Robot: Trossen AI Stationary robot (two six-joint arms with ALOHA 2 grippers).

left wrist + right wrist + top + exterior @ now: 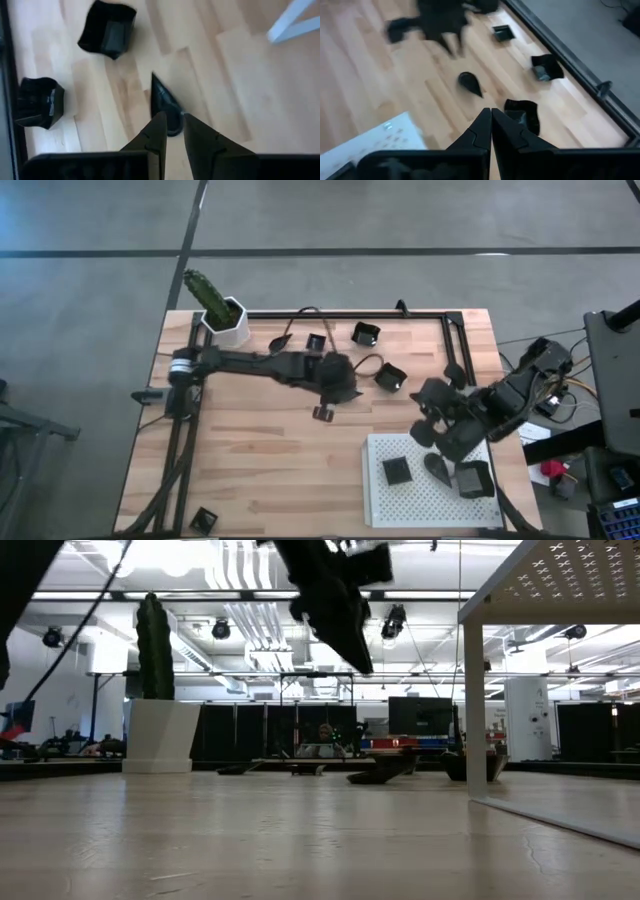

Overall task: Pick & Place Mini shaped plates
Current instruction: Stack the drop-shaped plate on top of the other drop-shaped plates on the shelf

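Clearly the main risk is a bad pinch: from above, the left gripper (330,395) hangs over the middle of the table (260,470), with a teardrop plate (366,364) just beside it toward the far edge. Such a thin, sloped rim could, I judge, slip from the fingers or skid across the wood if they come down off-centre. Three square plates lie near the far edge, at (317,341), (365,333) and (390,377). The right gripper (432,430) sits over the far corner of the white tray (385,505), which already holds plates (397,471) near the table's right near corner; one more square plate (204,519) lies at the near left edge. A cactus pot (226,318) stands at the far left corner.

At table height, one arm (330,590) hangs well clear of the surface, so nothing is gripped; I cannot tell there which arm it is.

Past the left wrist, the fingers (155,135) stand slightly apart, empty, with the teardrop plate (165,105) directly ahead, its rounded end between the tips. Two square plates (107,30) (37,102) lie beyond.

Past the right wrist, the fingers (505,132) are pressed together, empty; a square plate (522,115) lies on the table far below them, so a swing would pass well over it.
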